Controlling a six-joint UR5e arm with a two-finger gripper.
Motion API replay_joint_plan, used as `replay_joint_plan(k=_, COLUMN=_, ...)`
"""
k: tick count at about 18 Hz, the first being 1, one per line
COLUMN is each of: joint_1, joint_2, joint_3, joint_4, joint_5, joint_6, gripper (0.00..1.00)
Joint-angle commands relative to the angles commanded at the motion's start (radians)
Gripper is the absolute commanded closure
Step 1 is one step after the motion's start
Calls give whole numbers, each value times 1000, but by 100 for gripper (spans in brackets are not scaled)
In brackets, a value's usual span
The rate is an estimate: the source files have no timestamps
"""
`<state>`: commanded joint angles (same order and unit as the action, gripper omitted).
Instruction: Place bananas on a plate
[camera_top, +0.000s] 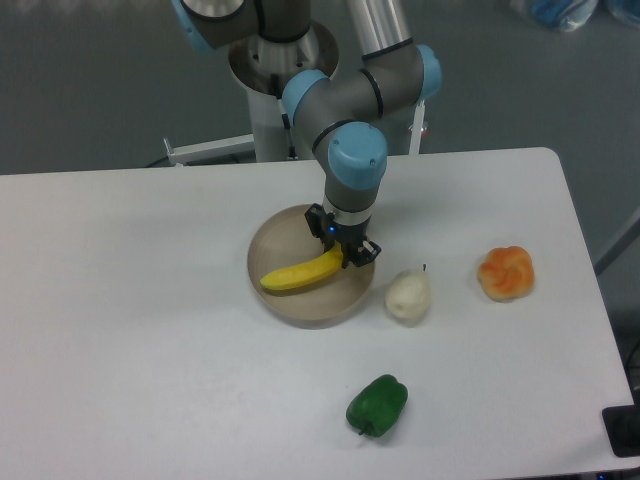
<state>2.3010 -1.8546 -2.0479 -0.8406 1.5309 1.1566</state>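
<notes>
Gripper (343, 250) holding the bananas (300, 273) over the plate (290, 304) on the white desk (130, 330).

The single yellow banana lies across the beige plate, its right end clamped between the gripper fingers, its left end reaching toward the plate's left rim; whether it rests on the dish or sits just above it cannot be told. A pale pear (408, 296) stands just right of the plate, an orange lumpy fruit (506, 272) farther right, and a green pepper (377, 405) lies near the desk's front edge.
</notes>
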Motion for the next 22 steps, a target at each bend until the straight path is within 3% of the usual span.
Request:
replay_joint_plan(k=5, joint_1=3, joint_2=0, joint_3=0, joint_4=0, joint_5=-2, joint_6=-3, gripper=74)
replay_joint_plan(k=7, joint_1=3, joint_2=0, joint_3=3, joint_4=0, joint_5=-2, joint_6=-3, gripper=52)
replay_joint_plan(k=9, joint_1=3, joint_2=-2, joint_3=6, joint_4=0, joint_5=-2, joint_6=-5, gripper=41)
replay_joint_plan(k=10, joint_1=3, joint_2=-2, joint_3=8, joint_4=0, joint_5=-2, joint_6=-8, gripper=30)
replay_joint_plan(k=15, joint_1=3, joint_2=0, joint_3=21, joint_4=0, joint_5=-2, joint_6=-12, gripper=15)
replay_joint_plan(k=17, joint_1=3, joint_2=6, joint_3=50, joint_4=-5, joint_5=0, joint_6=-12, gripper=0)
replay_joint_plan(k=22, joint_1=60, joint_2=21, joint_3=147, joint_4=-18, joint_5=-2, joint_6=-12, gripper=0)
